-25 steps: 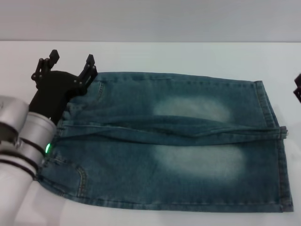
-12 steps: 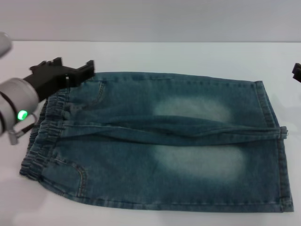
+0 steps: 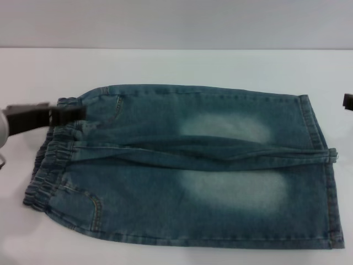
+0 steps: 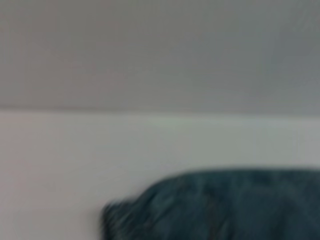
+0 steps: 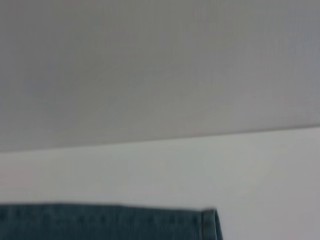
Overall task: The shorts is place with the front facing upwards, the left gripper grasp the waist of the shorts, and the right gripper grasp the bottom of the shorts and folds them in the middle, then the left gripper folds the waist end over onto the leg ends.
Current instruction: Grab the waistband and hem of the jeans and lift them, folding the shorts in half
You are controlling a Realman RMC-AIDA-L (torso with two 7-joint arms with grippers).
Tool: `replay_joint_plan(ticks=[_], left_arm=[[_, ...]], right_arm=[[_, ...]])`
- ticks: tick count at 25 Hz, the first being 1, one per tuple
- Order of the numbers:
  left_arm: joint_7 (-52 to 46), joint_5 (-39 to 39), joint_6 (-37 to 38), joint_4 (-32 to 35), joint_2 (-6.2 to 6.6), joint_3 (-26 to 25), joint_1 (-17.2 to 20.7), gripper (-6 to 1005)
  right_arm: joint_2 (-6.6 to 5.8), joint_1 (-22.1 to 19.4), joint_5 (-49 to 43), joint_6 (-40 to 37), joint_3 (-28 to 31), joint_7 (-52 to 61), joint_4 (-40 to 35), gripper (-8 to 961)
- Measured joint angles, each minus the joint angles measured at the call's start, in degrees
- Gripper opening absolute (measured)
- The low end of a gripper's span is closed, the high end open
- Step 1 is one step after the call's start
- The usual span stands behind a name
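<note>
Shorts [image 3: 187, 165] lie flat and unfolded on the white table [image 3: 182, 63], waist left, hems right, so no fold done; left gripper [image 3: 69, 114] holds nothing beside the waistband (fingers blurred, can't tell), right gripper [image 3: 348, 101] at the edge.
</note>
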Motion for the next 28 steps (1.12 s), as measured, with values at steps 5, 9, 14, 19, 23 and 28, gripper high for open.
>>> replay_joint_plan(ticks=[5, 9, 14, 19, 23, 28], left_arm=[[-5.93, 9.92, -11.67, -4.58, 0.02, 0.20, -0.58, 825], [-6.70, 10.60, -15.43, -5.41, 0.02, -0.13, -0.67, 825], [-7.09, 10.77, -18.40, -5.62, 0.03, -0.49, -0.58, 824], [-9.87, 15.34, -25.14, -5.34, 0.00, -0.14, -2.26, 824], [-11.54, 17.14, -26.16, -4.84, -0.02, 0.57, -2.50, 823], [-12.59, 16.97, -26.23, -3.44, -0.08, 1.28, -2.82, 823]], right_arm=[[0.05, 0.07, 1.22, 4.66, 1.18, 0.47, 0.48, 776], [0.07, -0.03, 2.18, 7.66, 1.59, 1.66, 0.58, 776], [0.09, -0.62, 2.73, 10.29, 2.51, 2.19, 0.61, 776], [0.11, -0.63, 2.72, 10.04, 2.75, 2.41, 0.48, 776], [0.13, -0.28, 2.41, 9.82, 2.79, 2.25, 0.43, 775], [0.05, 0.17, 2.35, 9.40, 2.70, 2.02, 0.27, 775]])
